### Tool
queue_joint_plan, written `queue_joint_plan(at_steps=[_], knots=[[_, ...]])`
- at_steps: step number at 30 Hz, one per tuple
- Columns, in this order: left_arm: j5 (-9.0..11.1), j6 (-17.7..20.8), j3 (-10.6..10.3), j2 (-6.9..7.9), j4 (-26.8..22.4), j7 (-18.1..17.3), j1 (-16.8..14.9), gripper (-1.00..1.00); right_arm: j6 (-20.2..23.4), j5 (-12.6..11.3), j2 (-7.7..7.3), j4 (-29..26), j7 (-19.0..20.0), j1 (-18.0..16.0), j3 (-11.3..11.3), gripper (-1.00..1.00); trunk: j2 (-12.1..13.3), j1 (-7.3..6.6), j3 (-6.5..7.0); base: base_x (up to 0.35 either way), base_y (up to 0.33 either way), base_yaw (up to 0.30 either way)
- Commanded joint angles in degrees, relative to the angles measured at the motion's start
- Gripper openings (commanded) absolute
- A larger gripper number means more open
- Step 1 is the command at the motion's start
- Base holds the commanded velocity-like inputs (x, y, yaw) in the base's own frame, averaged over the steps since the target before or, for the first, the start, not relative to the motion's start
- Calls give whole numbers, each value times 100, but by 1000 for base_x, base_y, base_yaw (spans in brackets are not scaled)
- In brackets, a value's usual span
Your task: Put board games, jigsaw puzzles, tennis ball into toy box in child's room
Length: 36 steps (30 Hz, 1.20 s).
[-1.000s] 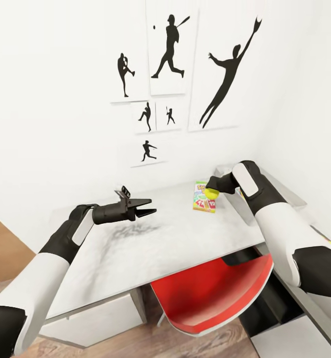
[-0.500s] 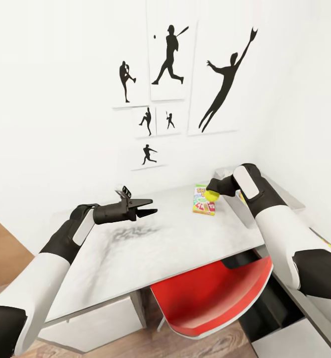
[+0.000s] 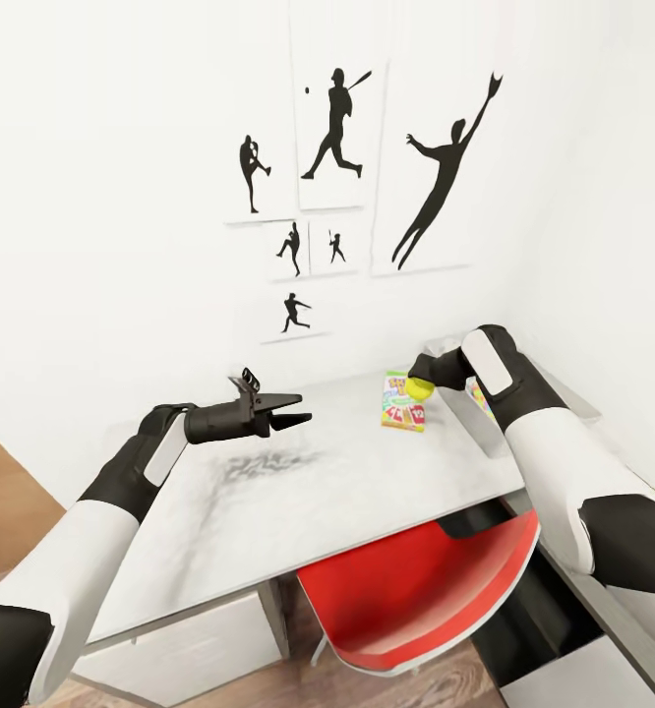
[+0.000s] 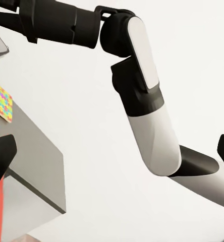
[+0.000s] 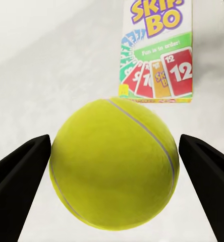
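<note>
Table (image 3: 298, 492), tennis ball (image 5: 114, 164) in right pincer (image 5: 114, 176)

A glossy red moulded plastic chair (image 3: 421, 585) sits as the landmark; behind and well above it, white wall posters with black baseball-player silhouettes (image 3: 339, 128) hang clustered; under it lies brown wood-plank floor (image 3: 298, 683).

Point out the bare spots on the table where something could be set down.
The pale table top is bare from under the left gripper across to the board game and forward to the edge above the red chair. It is crowded at the right corner: the right gripper with the tennis ball, beside the game.
</note>
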Motion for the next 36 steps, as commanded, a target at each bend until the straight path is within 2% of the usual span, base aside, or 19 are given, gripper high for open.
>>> queue_joint_plan(at_steps=[1, 36], knots=[[18, 45, -16, 5, 1, -13, -7, 100, -18, -60, -7, -5, -52, -6, 31, -100, -11, 4, -2, 0, 0, 0], [17, 31, -15, 30, 1, -32, 19, 100, -97, -60, -10, -5, -56, 79, 16, -100, -11, 4, 316, 0, 0, 0]])
